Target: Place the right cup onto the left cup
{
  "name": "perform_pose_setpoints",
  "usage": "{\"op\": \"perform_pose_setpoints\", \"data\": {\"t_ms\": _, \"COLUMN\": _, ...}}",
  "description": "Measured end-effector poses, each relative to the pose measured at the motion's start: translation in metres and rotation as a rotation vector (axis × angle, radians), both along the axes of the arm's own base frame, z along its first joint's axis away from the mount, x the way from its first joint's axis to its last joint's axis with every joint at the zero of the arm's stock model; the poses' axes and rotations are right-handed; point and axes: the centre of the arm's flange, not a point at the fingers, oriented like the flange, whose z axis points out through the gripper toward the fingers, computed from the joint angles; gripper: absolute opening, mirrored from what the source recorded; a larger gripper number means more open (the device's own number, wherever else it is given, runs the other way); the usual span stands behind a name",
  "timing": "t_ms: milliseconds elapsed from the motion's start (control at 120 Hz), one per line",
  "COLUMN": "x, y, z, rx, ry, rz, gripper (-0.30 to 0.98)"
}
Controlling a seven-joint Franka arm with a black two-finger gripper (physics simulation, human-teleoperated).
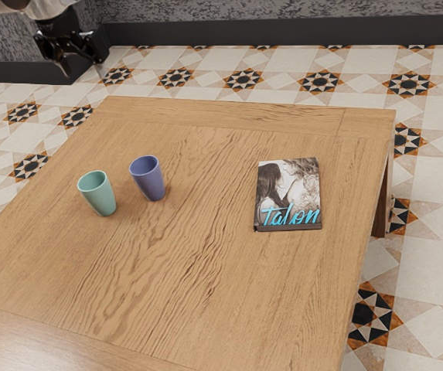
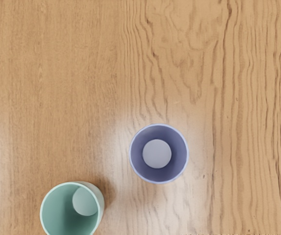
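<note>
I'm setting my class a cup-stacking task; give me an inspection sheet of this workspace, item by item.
Surface: brown wooden table, wavy grain, no spills seen
Job's things: pale green tapered cup and purple-blue tapered cup, both upright, empty, standing apart; material unclear
Clutter: book with "Talon" on its photo cover, lying flat
Grippers: one black two-finger gripper, raised clear of the cups, fingers apart, holding nothing
Cables: nothing seen
Surroundings: patterned tile floor, dark skirting, mottled grey wall

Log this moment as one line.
gripper: open, empty | purple cup: upright on table | green cup: upright, apart from purple cup | stack: not made
</note>
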Motion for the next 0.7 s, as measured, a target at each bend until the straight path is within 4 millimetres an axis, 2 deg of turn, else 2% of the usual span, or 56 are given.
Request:
{"op": "perform_pose_setpoints", "data": {"t_ms": 92, "x": 0.001, "y": 0.004, "z": -0.005, "rx": -0.005, "ry": 0.012, "rz": -0.001, "gripper": 0.67}}
{"op": "perform_pose_setpoints", "data": {"t_ms": 167, "x": 0.006, "y": -0.001, "z": -0.015, "rx": 0.002, "ry": 0.030, "rz": -0.010, "gripper": 0.67}}
{"op": "perform_pose_setpoints", "data": {"t_ms": 308, "x": 0.046, "y": -0.013, "z": -0.082, "rx": 0.033, "ry": 0.090, "rz": -0.003, "gripper": 0.67}}
{"op": "perform_pose_setpoints", "data": {"t_ms": 442, "x": 0.073, "y": -0.032, "z": -0.139, "rx": 0.012, "ry": 0.119, "rz": 0.017, "gripper": 0.67}}
{"op": "perform_pose_setpoints", "data": {"t_ms": 533, "x": 0.079, "y": -0.041, "z": -0.172, "rx": -0.021, "ry": 0.139, "rz": 0.049, "gripper": 0.67}}
{"op": "perform_pose_setpoints", "data": {"t_ms": 700, "x": 0.079, "y": -0.058, "z": -0.209, "rx": -0.058, "ry": 0.141, "rz": 0.108, "gripper": 0.67}}
